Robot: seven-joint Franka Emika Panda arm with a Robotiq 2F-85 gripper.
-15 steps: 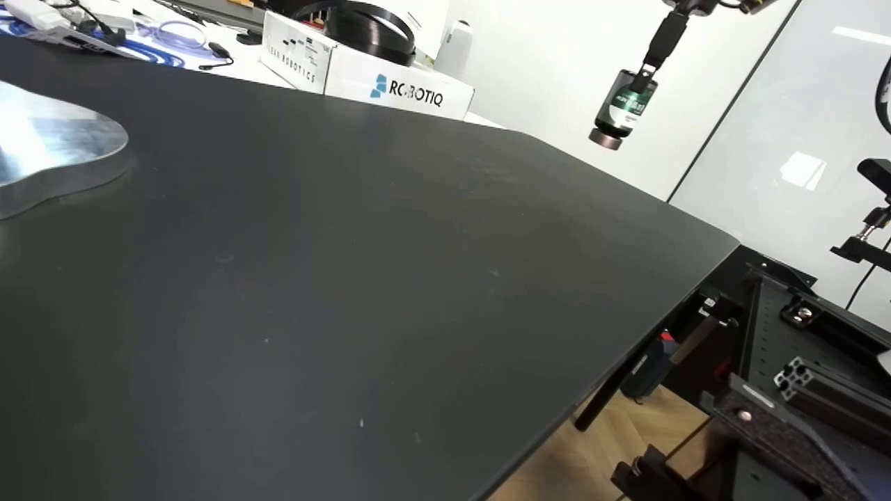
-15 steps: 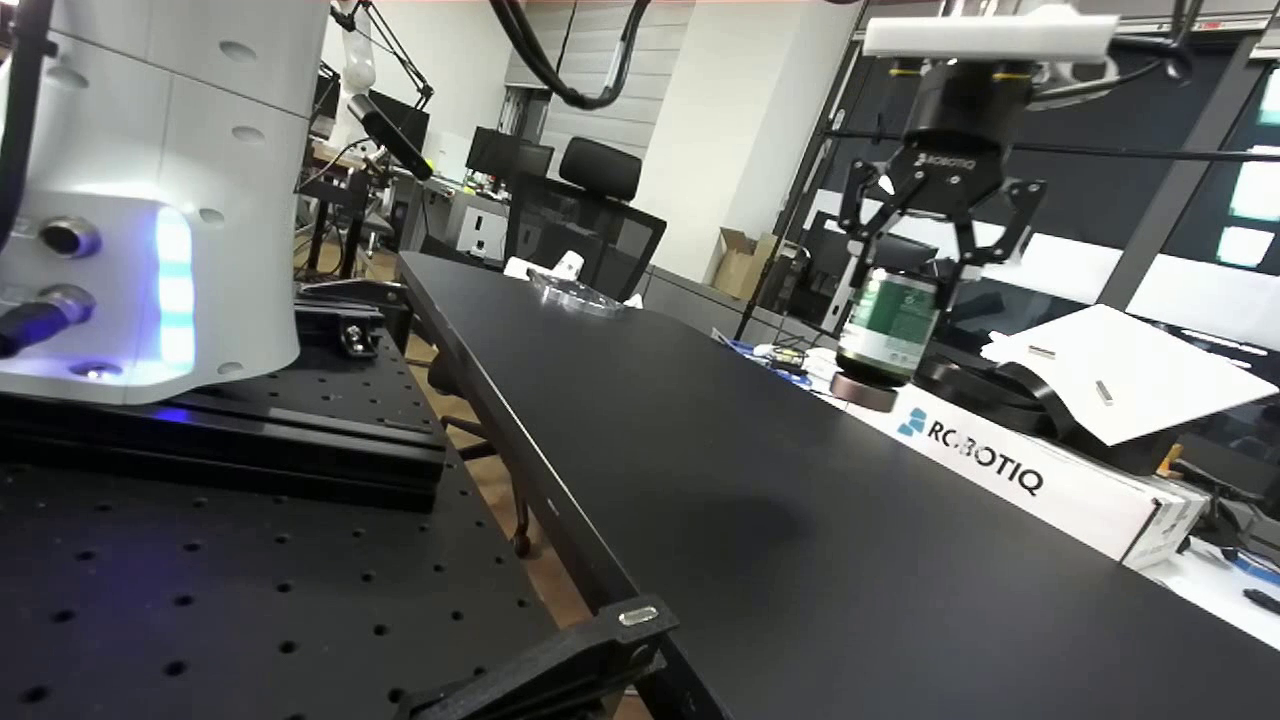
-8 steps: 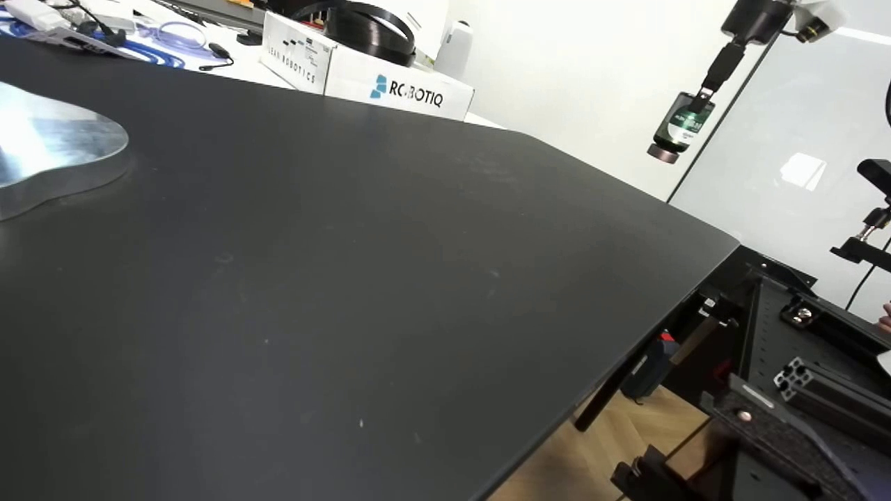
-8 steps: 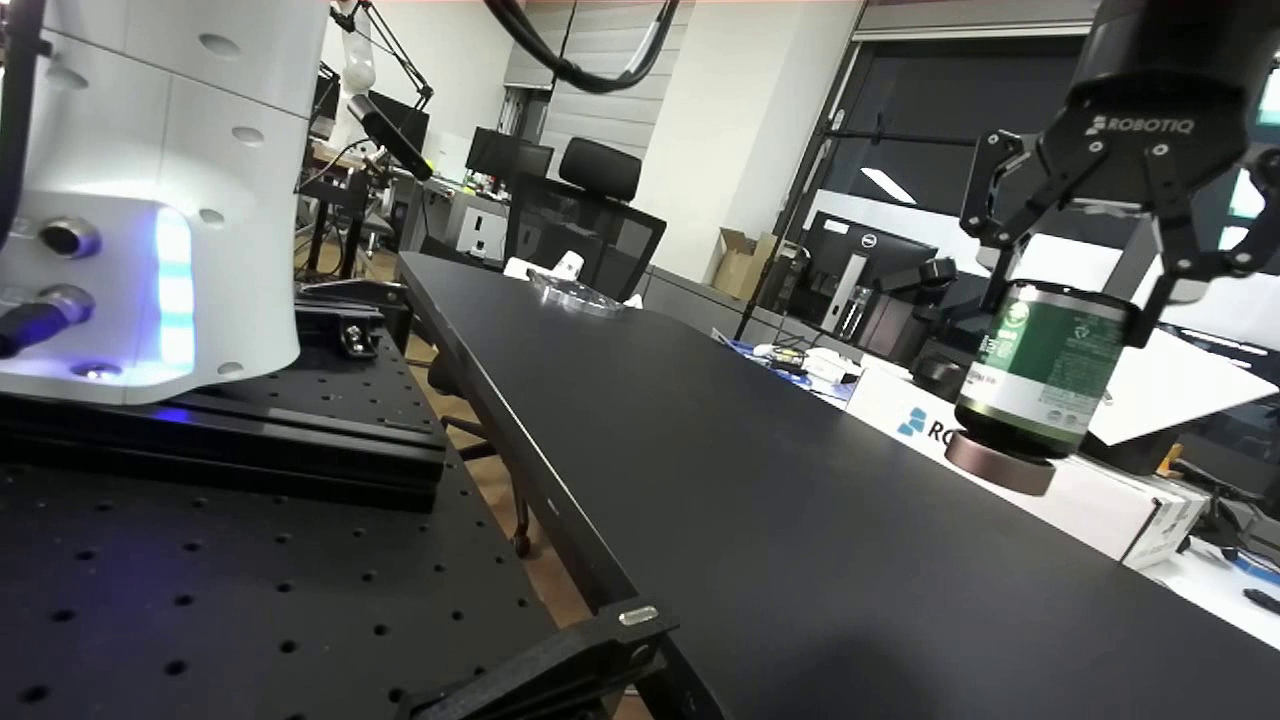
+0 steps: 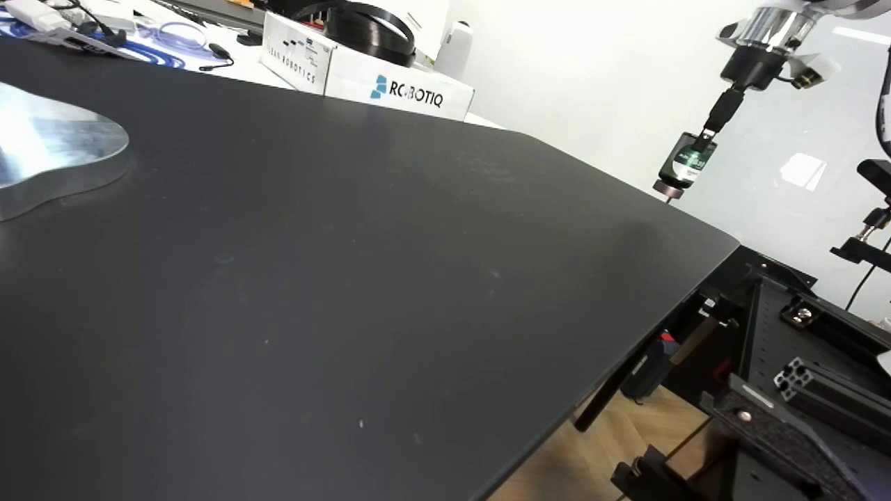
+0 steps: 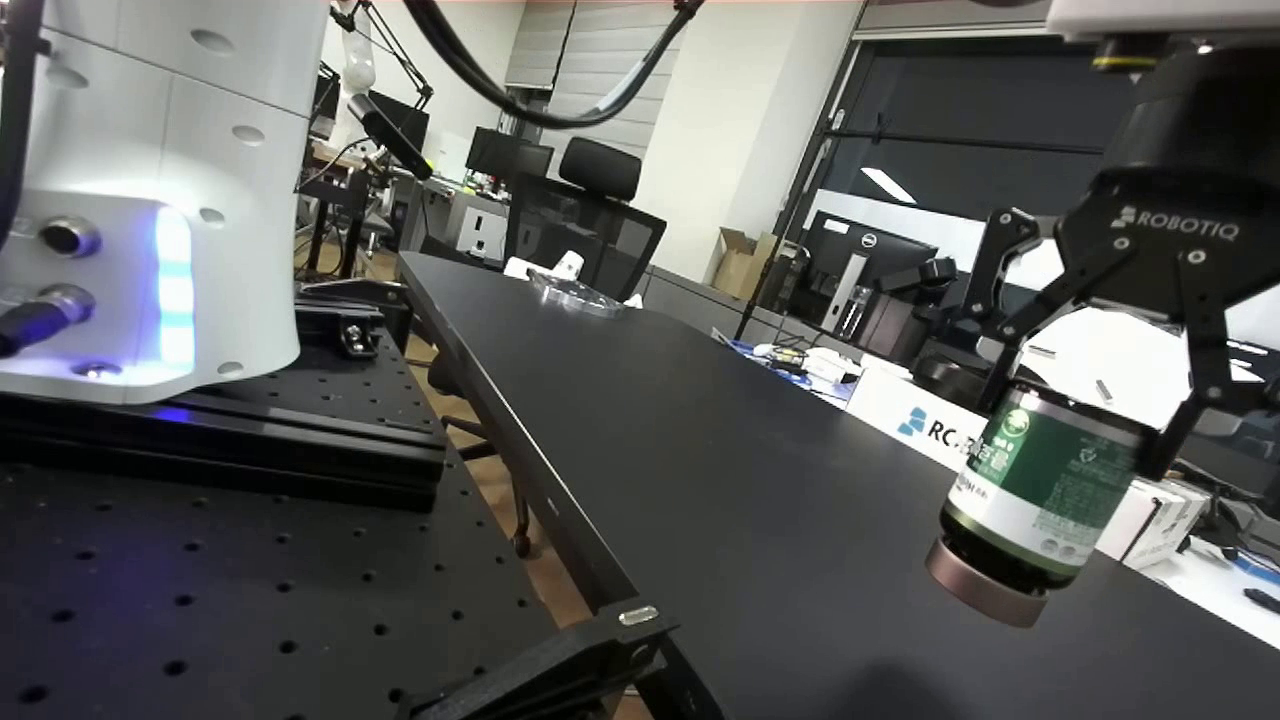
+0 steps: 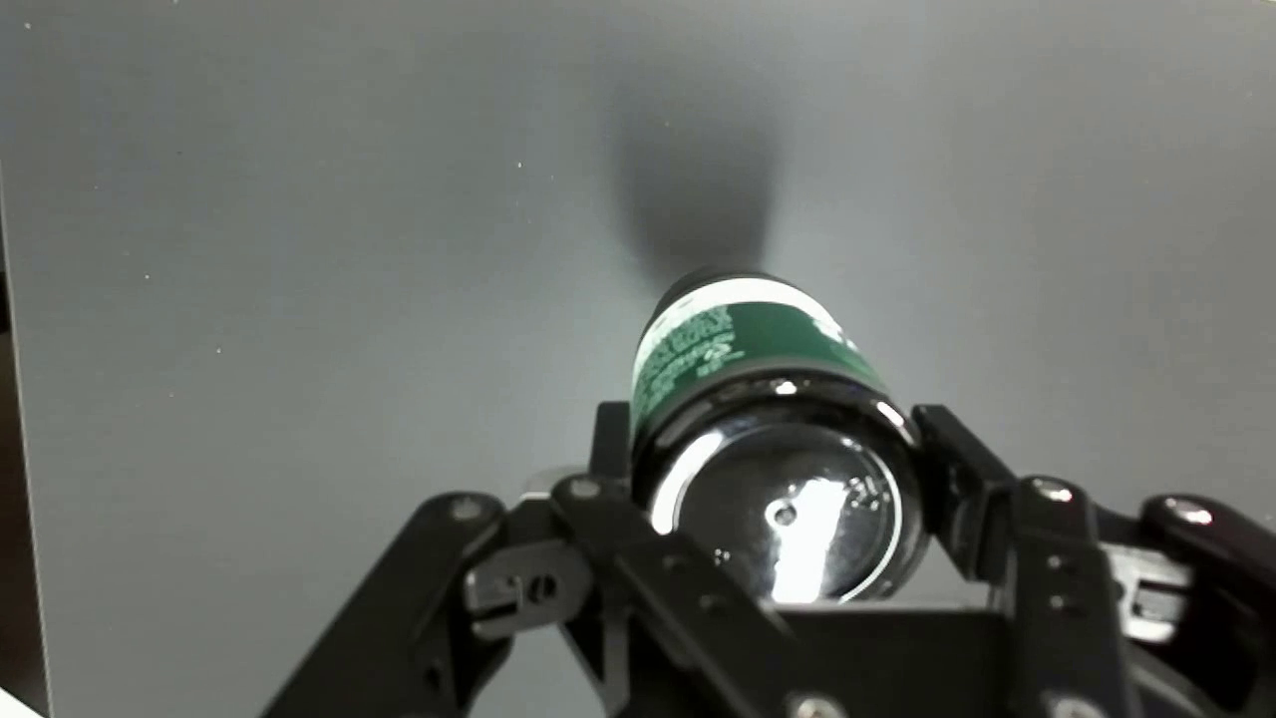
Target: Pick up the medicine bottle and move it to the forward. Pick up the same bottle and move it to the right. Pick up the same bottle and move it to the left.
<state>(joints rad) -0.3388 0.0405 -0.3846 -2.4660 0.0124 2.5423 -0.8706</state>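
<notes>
Black and two-fingered, the Robotiq pincer [image 6: 1082,418] is closed on a small dark cylindrical medicine bottle [image 6: 1045,497] with a green wrap-around label bearing white print, its fingers [image 7: 610,444] pressed to opposite sides of it. Held upside down and tilted, the bottle hangs in the air above a smooth matte black tabletop [image 5: 348,278]. Its shiny dark round base [image 7: 783,514] shows in the wrist view, and its pinkish-brown cap [image 6: 985,585] is the lowest part; the smaller print on the label is hard to make out. In an exterior view the bottle is at the far right, in front of a plain white wall [image 5: 557,83], and in the wrist view a soft dark shadow [image 7: 698,179] lies on the tabletop just beyond it.

Farther out, a long white cardboard box [image 5: 358,75] printed ROBOTIQ stands just past the tabletop's far edge, with a black ring-shaped object [image 5: 365,38] showing above it. In an exterior view a shiny silver slab [image 5: 62,139] with a curved outline lies at the left of the tabletop. An exterior view also shows the rounded white robot base [image 6: 220,180] at the left, carrying a pale blue light strip [image 6: 175,290], near a black metal board [image 6: 250,620] pierced with small holes. Beyond the tabletop's far end stands a black mesh office chair [image 6: 575,215].
</notes>
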